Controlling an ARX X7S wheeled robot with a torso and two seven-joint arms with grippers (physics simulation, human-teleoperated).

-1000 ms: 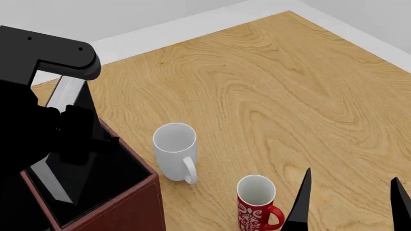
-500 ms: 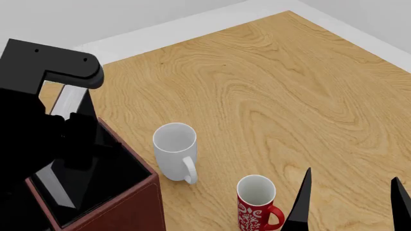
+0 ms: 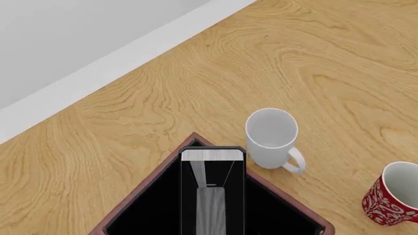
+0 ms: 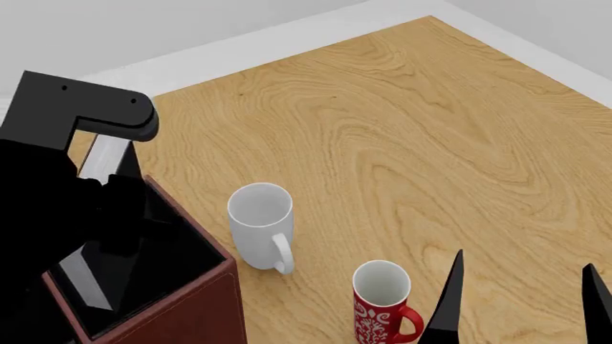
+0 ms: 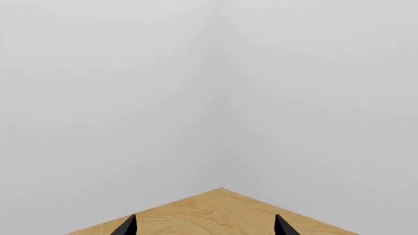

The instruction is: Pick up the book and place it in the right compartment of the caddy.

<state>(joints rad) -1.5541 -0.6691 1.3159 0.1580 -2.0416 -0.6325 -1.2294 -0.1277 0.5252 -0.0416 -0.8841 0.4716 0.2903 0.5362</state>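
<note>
Book held upright by the left gripper, still being lowered into a black-lined square pocket at the corner of the reddish-brown caddy; pale page edges facing up, black covers on either side. In the head view, left arm over that pocket, with a strip of pale page edge visible beneath it. Left gripper still pinching the book. White mug on the wooden table just beside the caddy's corner, apart from it, handle toward the robot. Red patterned mug nearer the robot, apart from the white one. Right gripper low at the right of the head view, fingertips spread wide, nothing between them, above bare wood.
</note>
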